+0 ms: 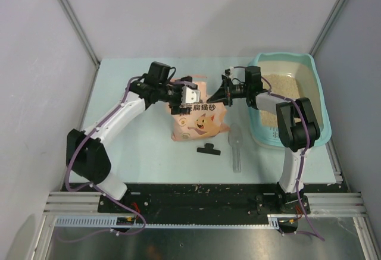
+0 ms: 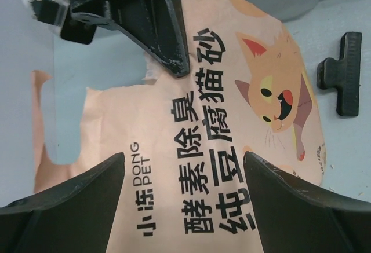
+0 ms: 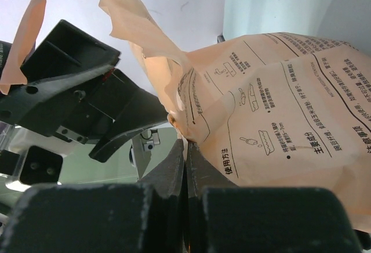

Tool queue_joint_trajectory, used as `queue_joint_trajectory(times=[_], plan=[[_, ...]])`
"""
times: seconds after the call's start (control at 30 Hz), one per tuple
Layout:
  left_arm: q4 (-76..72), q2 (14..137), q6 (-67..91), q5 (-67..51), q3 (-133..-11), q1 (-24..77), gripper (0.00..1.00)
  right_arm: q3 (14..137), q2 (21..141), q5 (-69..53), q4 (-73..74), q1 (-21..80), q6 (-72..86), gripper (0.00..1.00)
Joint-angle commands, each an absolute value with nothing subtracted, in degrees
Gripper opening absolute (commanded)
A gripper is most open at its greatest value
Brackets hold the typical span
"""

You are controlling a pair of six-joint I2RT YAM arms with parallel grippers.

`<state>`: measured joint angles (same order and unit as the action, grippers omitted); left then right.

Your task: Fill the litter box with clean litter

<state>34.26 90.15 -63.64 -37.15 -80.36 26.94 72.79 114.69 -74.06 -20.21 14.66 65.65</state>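
Note:
The teal litter box (image 1: 284, 57) stands at the back right, with beige clean litter (image 1: 286, 87) over its floor. The peach-pink cat bag (image 1: 199, 123) lies at the table's middle, with its torn top raised. My right gripper (image 1: 221, 93) is shut on the bag's top edge; in the right wrist view the gripper (image 3: 185, 146) pinches the bag (image 3: 290, 125). My left gripper (image 1: 190, 98) hovers open over the bag's front; in the left wrist view its fingers (image 2: 75, 201) straddle the printed bag (image 2: 191, 125) without touching it.
A clear plastic scoop (image 1: 236, 147) lies to the left of the litter box. A black clip (image 1: 208, 149) lies just in front of the bag, and also shows in the left wrist view (image 2: 342, 73). The two grippers are close together above the bag.

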Motion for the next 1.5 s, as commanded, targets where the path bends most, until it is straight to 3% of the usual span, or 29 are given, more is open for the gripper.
queue_joint_trajectory(times=[0.0,0.27,0.47,0.67,0.7,0.73,0.77,0.9,0.93,1.0,1.1,1.3,1.47], plan=[[34.7,92.0,-69.0,-36.3,-80.3,28.0,0.86,76.6,113.3,-77.7,-21.2,14.8,66.7,0.0],[34.7,96.0,-70.3,-33.7,-80.2,28.0,0.84,76.6,113.2,-77.9,-20.4,14.4,66.1,0.0],[35.2,96.6,-70.0,-33.6,-79.7,28.0,0.72,76.6,113.7,-77.7,-17.2,13.6,64.8,0.0],[35.9,95.9,-70.4,-33.4,-77.7,28.0,0.67,76.6,113.8,-77.8,-15.1,13.0,64.5,0.0],[35.9,95.4,-69.9,-33.1,-77.9,28.0,0.68,76.6,113.8,-77.9,-14.6,13.0,64.2,0.0],[35.8,95.1,-67.3,-33.1,-78.4,27.7,0.75,76.6,113.6,-77.9,-14.4,12.9,64.0,0.0],[35.9,94.7,-64.9,-33.8,-80.3,27.2,0.99,76.6,113.5,-77.8,-14.2,12.8,63.8,0.0],[33.4,91.7,-43.2,-37.4,-85.6,24.7,1.0,76.6,112.9,-77.5,-13.6,12.6,62.8,0.0],[31.5,89.6,-30.2,-36.7,-85.5,23.6,1.0,76.6,112.9,-77.4,-13.6,12.7,62.8,0.0],[26.1,86.8,-11.9,-33.4,-83.0,22.5,1.0,76.6,113.1,-77.4,-13.7,12.7,62.8,0.0],[21.1,81.0,2.5,-30.9,-76.8,19.3,1.0,76.6,113.1,-77.3,-13.9,12.6,62.8,0.0],[16.9,73.1,-8.4,-28.4,-66.7,17.2,1.0,76.8,112.9,-77.2,-13.2,12.3,61.8,0.0],[18.5,81.7,8.1,-30.6,-69.2,10.1,0.98,77.0,113.1,-77.2,-12.8,12.2,61.3,0.0]])
